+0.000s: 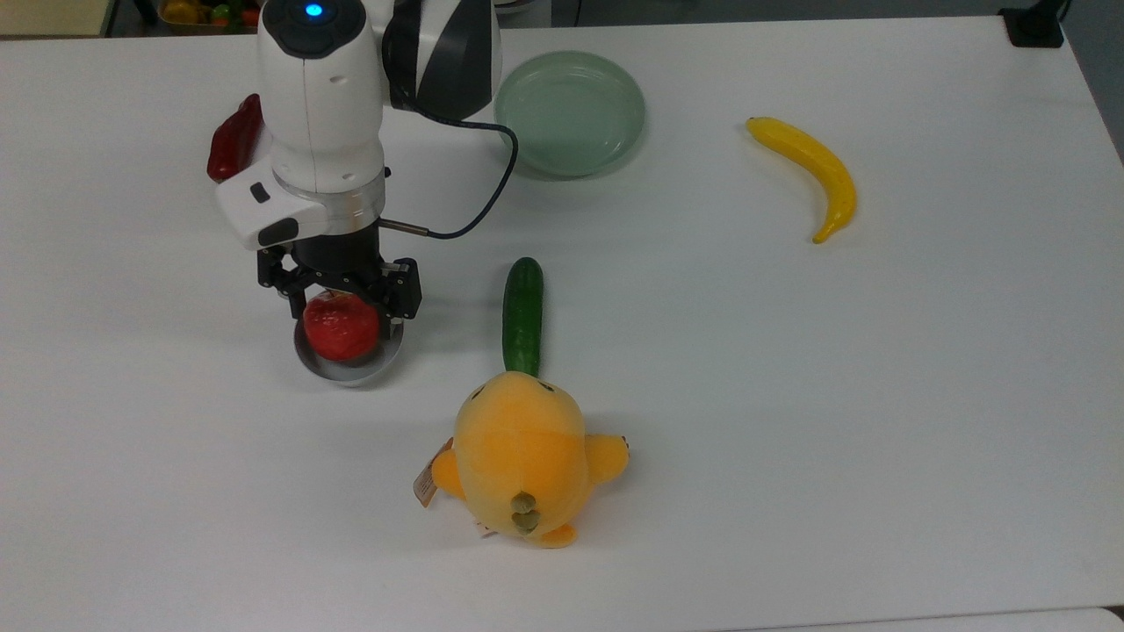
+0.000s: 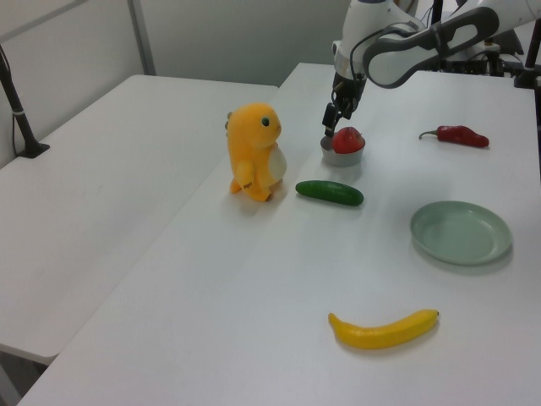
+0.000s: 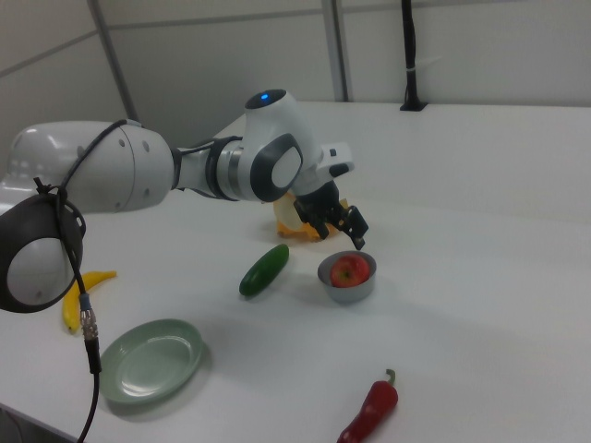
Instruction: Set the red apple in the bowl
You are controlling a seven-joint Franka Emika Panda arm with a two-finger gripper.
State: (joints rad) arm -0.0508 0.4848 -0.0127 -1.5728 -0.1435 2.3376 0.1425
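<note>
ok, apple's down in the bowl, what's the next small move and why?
Probably lift the gripper straight up. The red apple sits inside the grey bowl and the open gripper is right above it, apart from the fruit. A vertical retreat should avoid nudging the bowl or the cucumber beside it.
</note>
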